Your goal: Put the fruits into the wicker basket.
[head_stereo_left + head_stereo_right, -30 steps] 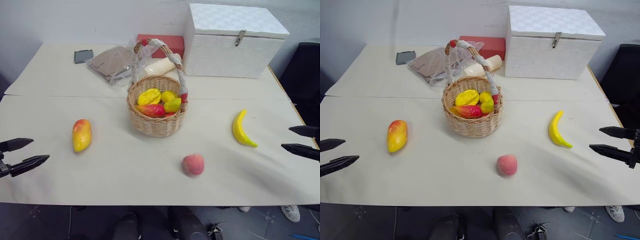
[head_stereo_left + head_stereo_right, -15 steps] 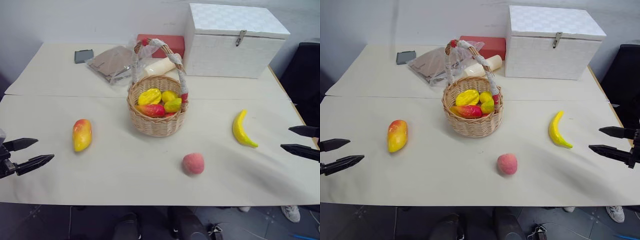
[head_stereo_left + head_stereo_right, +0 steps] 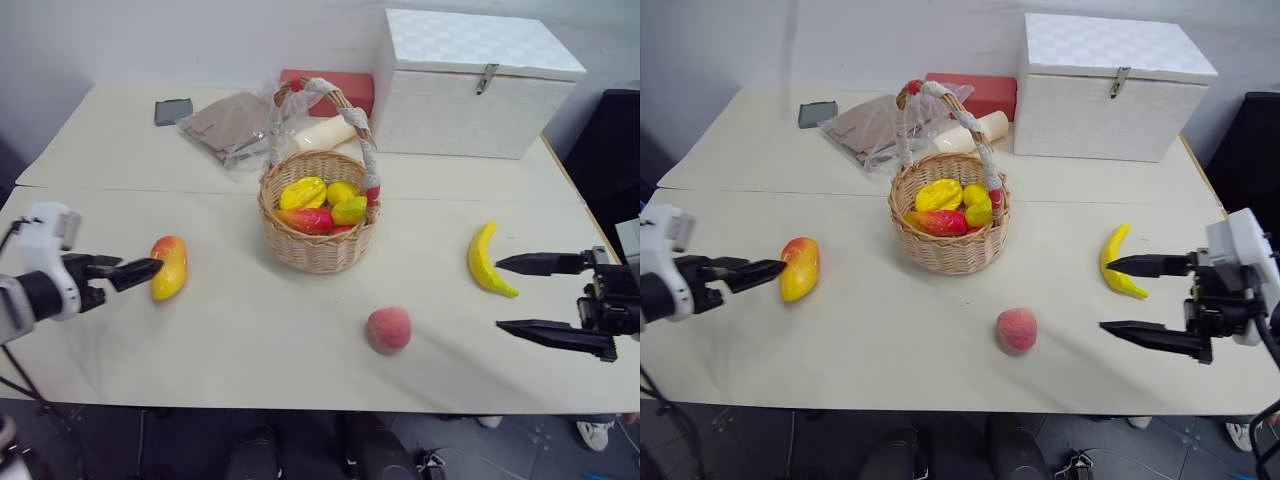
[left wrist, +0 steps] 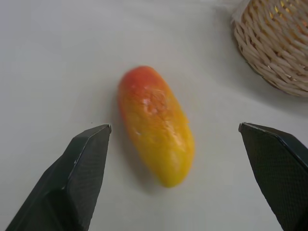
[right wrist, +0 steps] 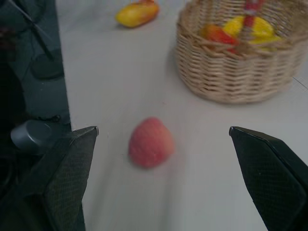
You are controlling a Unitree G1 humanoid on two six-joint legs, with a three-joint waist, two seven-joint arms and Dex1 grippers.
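1. A cream-coloured table [image 3: 250, 360] stands against a pale wall, its top made of two sheets that meet in a seam running side to side behind the wicker basket [image 3: 318, 240].
2. Nearest the front edge lies the peach [image 3: 388, 329], a little right of the middle; in the right wrist view it sits between the two black fingers.
3. The right gripper [image 3: 522, 294] has come in from the right edge since a second ago and now points left toward the peach, its fingers spread wide and holding nothing.
4. The banana [image 3: 485, 261] lies near the right edge, just beside that gripper's upper finger.
5. The left gripper [image 3: 768, 270] has swung in from the left edge; its fingers stand wide apart, tips just beside the mango [image 3: 169, 267], which lies on the table untouched.
6. The fruits and the basket have kept their places.
7. The basket stands mid-table, already holding several yellow and red fruits [image 3: 322, 203].
8. Toward the far edge lie a clear plastic bag [image 3: 228, 127], a cream roll [image 3: 320, 133], a red box [image 3: 330, 88], a small dark pad [image 3: 173, 110] and, at the far right corner, a white lidded box [image 3: 470, 82].
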